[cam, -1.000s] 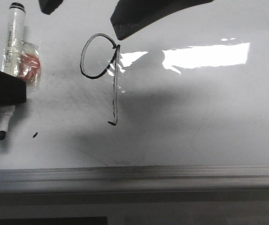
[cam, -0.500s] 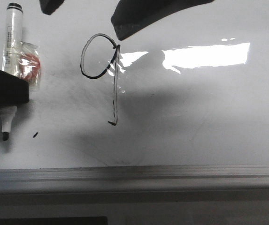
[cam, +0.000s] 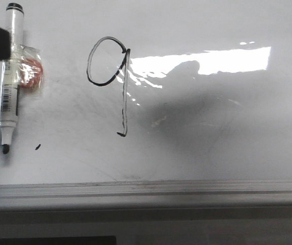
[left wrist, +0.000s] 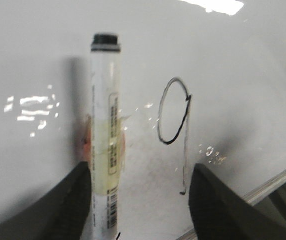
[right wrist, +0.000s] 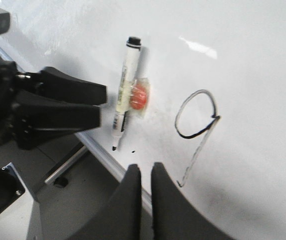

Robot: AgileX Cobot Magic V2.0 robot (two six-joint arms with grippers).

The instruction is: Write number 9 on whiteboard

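The left end effector (left wrist: 138, 200) has lifted, open, off the marker (cam: 9, 76).

We see a bright rectangle of overhead light (cam: 202, 60) glaring off a glossy white surface. Below its grey metal edge strip (cam: 146, 191) lies a dull grey floor (right wrist: 83, 192), dim and partly in shadow.

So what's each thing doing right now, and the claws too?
9: fully drawn, loop and tail.
Whiteboard: lying flat, smudged, light glare on it.
Marker: lying on the board, uncapped, tip bare, nothing gripping it.
Orange wrapped thing: taped to the marker.
Ink speck: small stray mark by the marker tip.
Left claw: open, above the marker.
Right claw: almost shut, empty.
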